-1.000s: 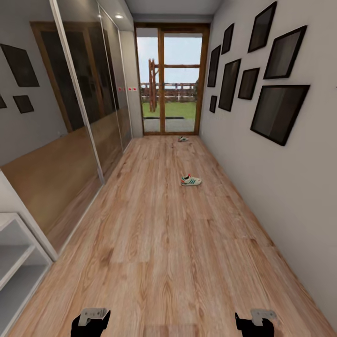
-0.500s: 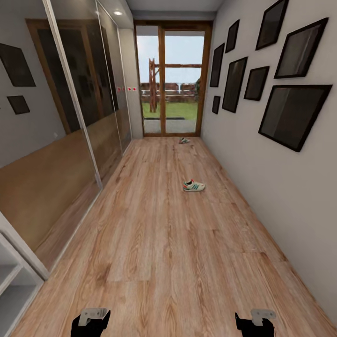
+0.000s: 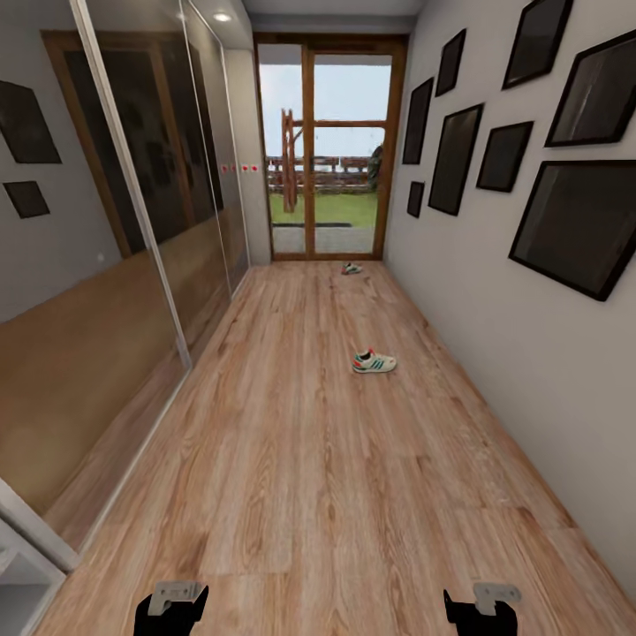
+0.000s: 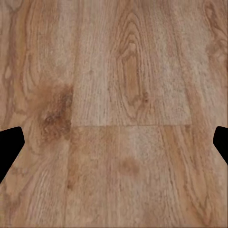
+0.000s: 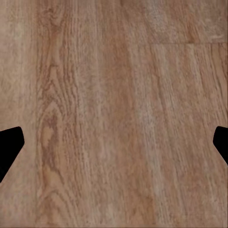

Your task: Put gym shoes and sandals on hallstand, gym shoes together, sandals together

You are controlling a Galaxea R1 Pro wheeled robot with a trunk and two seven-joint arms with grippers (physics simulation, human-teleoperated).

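One white gym shoe [image 3: 374, 361] with green stripes lies on its sole on the corridor floor [image 3: 300, 459], mid-corridor and toward the right wall. The second gym shoe [image 3: 352, 268] lies far off by the glass door. The sandals are out of view. My left gripper [image 3: 172, 611] and right gripper [image 3: 481, 611] hang low at the near edge of the head view, far short of both shoes. In the wrist views, the left gripper [image 4: 114, 147] and right gripper [image 5: 114, 145] stand open over bare planks, holding nothing.
A sliver of a white open-shelf unit [image 3: 19, 579] shows at the near left; too little shows to tell whether it is the hallstand. Mirrored sliding doors [image 3: 132, 221] line the left wall. Dark picture frames [image 3: 574, 225] hang on the right wall. A glass door [image 3: 329, 150] closes the far end.
The whole view has shifted as the robot advanced along the corridor: the white shelf unit has slid nearly out at the left and the near shoe sits lower. Both grippers look unchanged.
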